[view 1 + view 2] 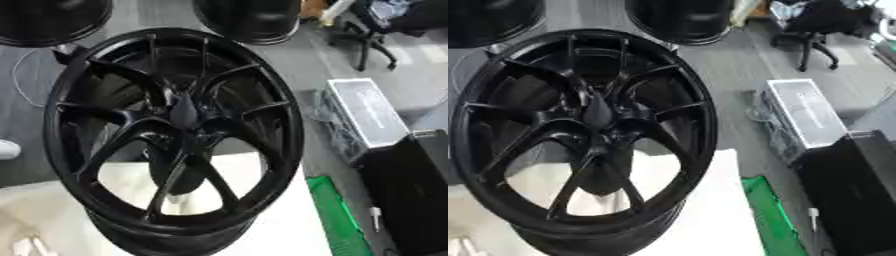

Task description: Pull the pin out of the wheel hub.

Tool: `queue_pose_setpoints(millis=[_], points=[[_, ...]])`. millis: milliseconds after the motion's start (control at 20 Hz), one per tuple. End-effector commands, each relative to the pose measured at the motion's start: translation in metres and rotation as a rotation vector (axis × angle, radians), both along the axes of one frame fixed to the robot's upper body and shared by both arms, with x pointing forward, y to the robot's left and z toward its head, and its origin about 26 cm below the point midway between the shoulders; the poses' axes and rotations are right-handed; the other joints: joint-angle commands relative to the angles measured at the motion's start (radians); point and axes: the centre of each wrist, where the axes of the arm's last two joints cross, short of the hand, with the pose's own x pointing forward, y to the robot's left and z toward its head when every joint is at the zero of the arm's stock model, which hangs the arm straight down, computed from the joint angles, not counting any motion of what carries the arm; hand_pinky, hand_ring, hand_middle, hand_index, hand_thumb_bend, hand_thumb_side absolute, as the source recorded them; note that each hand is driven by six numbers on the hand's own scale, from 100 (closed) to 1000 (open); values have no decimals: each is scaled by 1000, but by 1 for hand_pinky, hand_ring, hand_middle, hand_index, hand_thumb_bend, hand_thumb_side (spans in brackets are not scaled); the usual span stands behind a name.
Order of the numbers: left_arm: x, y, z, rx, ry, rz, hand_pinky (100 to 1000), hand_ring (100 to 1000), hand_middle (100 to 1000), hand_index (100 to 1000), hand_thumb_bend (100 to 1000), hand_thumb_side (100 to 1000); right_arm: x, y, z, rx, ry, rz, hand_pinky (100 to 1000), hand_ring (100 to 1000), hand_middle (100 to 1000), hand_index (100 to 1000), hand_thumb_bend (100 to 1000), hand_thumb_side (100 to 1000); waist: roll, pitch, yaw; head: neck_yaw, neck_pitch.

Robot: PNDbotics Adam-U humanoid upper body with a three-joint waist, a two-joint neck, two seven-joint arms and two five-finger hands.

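Neither of my arms nor hands shows in either eye view, so I cannot tell how my fingers stand, whether wide, narrow or holding anything. With no fingers in sight, I place things by the view instead.

One black wheel (289, 125) fills the middle of what I see. It lies nearly flat with its face turned up, over the white table (280, 225). Its spokes run in to the wheel hub (188, 127) at the centre. One dark tapered piece stands out from the hub towards me, which I take for the pin (184, 111). It is seated in the hub, and black on black makes its outline hard to follow.

Beyond the wheel there are two more dark wheels, one at the upper left (52, 20) and one at the upper middle (249, 20), both cut off by the top edge.

To the right, on the grey floor, lies one long grey box (363, 117), with one black case (416, 185) just below it in the view. One green strip (332, 220) runs along the table's right edge. One office chair (367, 35) stands at the upper right.

At the lower left corner there are a few pale shapes (26, 246) that I cannot make out.
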Motion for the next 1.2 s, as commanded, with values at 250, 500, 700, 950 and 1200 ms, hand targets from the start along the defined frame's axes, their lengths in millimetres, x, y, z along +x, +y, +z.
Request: queue_pose_setpoints(millis=[250,500,700,950,1200], points=[[0,3,7,-13,-31,23,492,666,602,762,189,950,-67,-40,-70,50,-136,-284,692,501,100,341,100,119,21,-9,-29,76,-2],[1,5,7,-16,-45,49,490,663,600,759,182,947,-111,-43,-121,-52,-167,-477,719,513,121,350,100,100,33,7,-47,128,-2],[2,4,9,-11,-57,44,490,664,600,759,179,946,-121,-23,-159,-74,-148,-596,724,559,197,426,100,100,41,16,-56,144,-2],[2,5,9,-6,-60,46,489,664,600,759,177,946,-123,1,-188,-50,-19,-667,801,816,673,842,100,136,48,23,-68,160,-2],[2,5,10,-3,-64,43,489,664,601,759,175,945,-126,12,-201,-76,143,-733,885,962,873,922,100,243,53,25,-79,180,-2]])
